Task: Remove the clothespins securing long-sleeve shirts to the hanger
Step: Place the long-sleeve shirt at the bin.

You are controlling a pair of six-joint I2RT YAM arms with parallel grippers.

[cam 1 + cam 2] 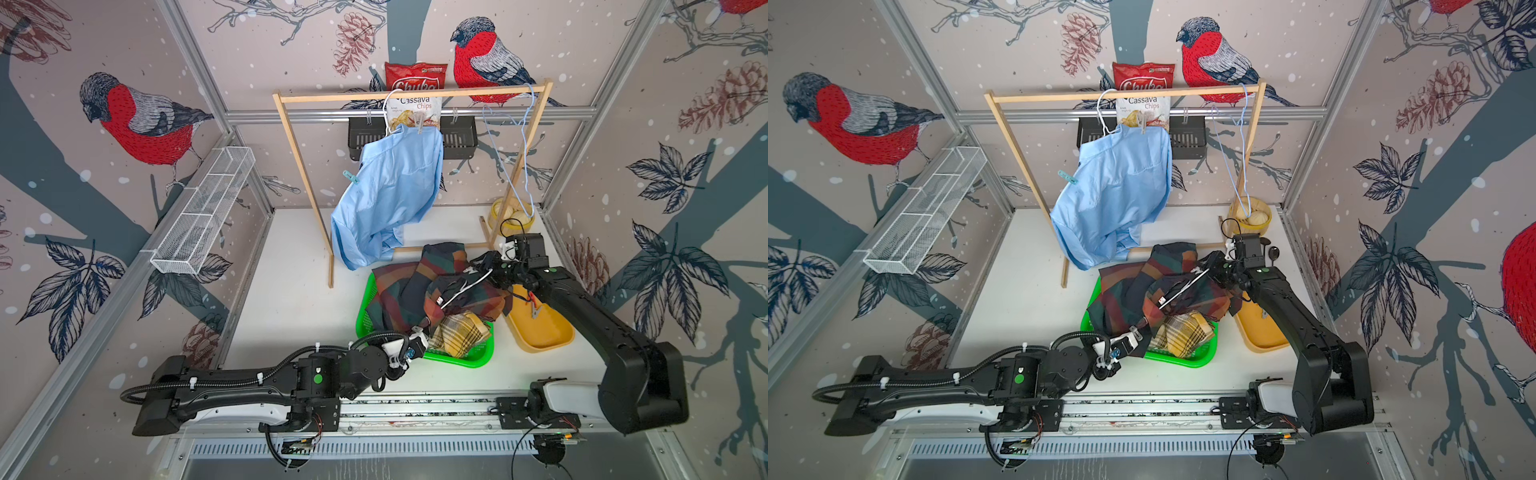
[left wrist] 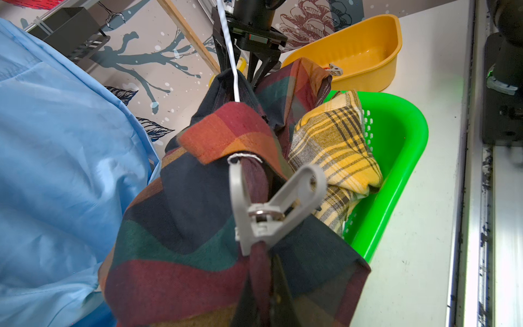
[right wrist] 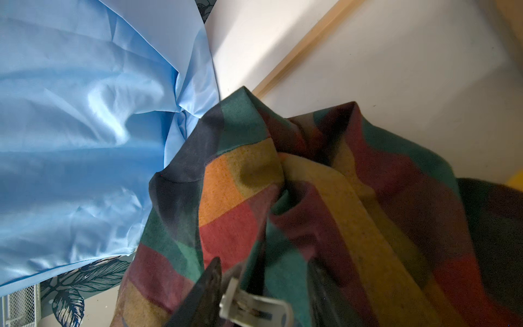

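**Pins and shirts, as I see them from the desk**

- Grey pin (image 2: 271, 209): at the near end of the white hanger (image 2: 230, 56), jaws shut on the plaid shirt (image 2: 181, 226). My left gripper (image 1: 419, 334) is squeezed tight on the cloth just below its jaws.
- Whitish pin (image 3: 254, 307): at the plaid shirt's far-right end, between my right gripper's (image 1: 483, 264) fingers (image 3: 205, 288). They sit apart, and I cannot tell whether they press it.
- Teal pin (image 1: 350, 177): on the left edge of the blue shirt (image 1: 386, 199).
- Pale pin (image 1: 420, 124): at the blue shirt's collar. That shirt hangs from the rack (image 1: 411, 96), far centre.
- Red pin (image 1: 533, 298) and loose grey pin (image 1: 537, 311): in the yellow tray (image 1: 544, 336), right.
- Plaid shirt: draped over the green basket (image 1: 469, 359), near centre.
- Flannel (image 1: 457, 332): in the basket.
- Blue hanger (image 1: 525, 141): on the rack's right end.
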